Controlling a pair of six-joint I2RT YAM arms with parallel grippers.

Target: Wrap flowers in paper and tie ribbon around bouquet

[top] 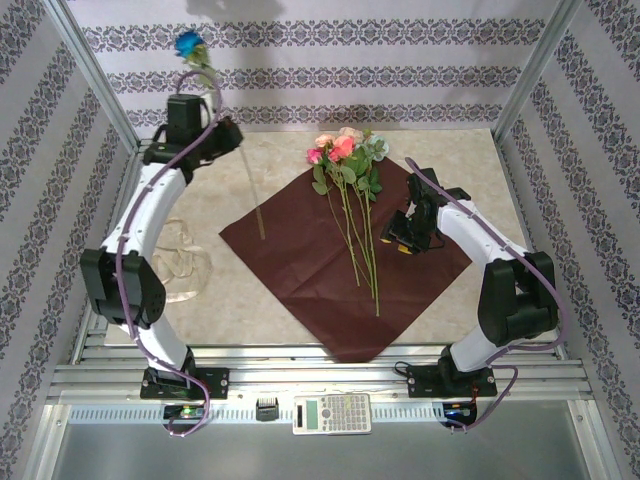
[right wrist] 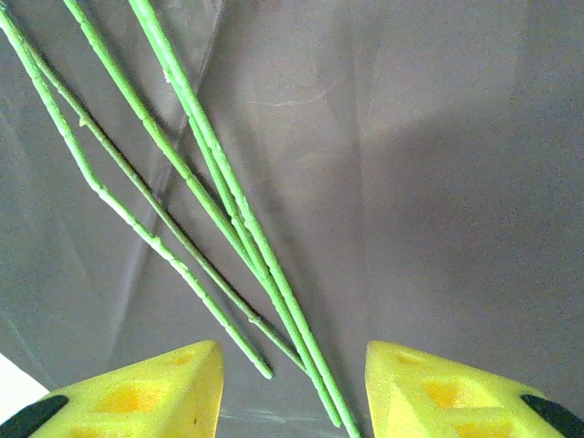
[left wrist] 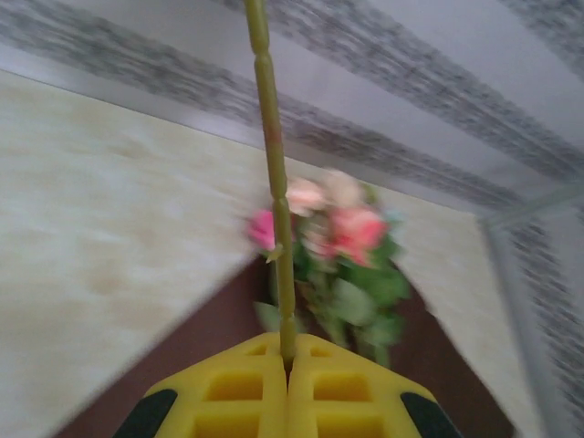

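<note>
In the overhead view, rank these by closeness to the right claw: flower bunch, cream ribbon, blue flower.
From the right gripper:
1. flower bunch, on the paper beside it
2. ribbon, far over on the left
3. blue flower, raised far left

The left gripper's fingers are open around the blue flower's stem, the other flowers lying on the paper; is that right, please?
No: the left wrist view shows the left gripper's fingers shut on the blue flower's stem. The other flowers do lie on the paper.
</note>
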